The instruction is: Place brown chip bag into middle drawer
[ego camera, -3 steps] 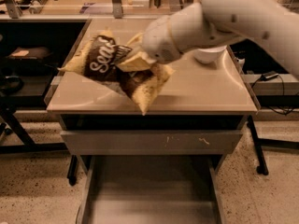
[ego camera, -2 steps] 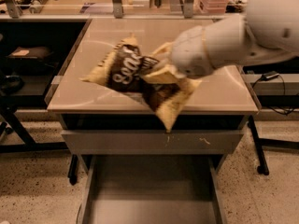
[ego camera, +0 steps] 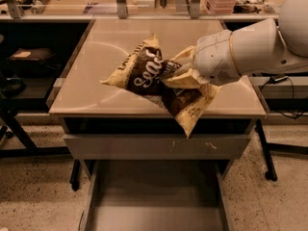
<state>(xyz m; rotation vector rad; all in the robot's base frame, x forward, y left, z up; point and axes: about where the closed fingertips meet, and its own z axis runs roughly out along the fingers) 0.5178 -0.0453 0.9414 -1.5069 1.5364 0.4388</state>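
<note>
White two-finger gripper [ego camera: 177, 74] on the white arm [ego camera: 250, 47] reaching in from the right, clamped on the middle of the crinkly dark brown chip bag with white script lettering [ego camera: 144, 73]. Bag is held up over the near part of the beige cabinet top [ego camera: 91, 81] and spreads mostly left of the gripper. Its tan-yellow end hangs past the near edge (tip reaches the scuffed flat grey drawer front [ego camera: 120, 146]). Wide shallow grey metal middle drawer [ego camera: 154, 196] is open below, nearer, bag not in it.
</note>
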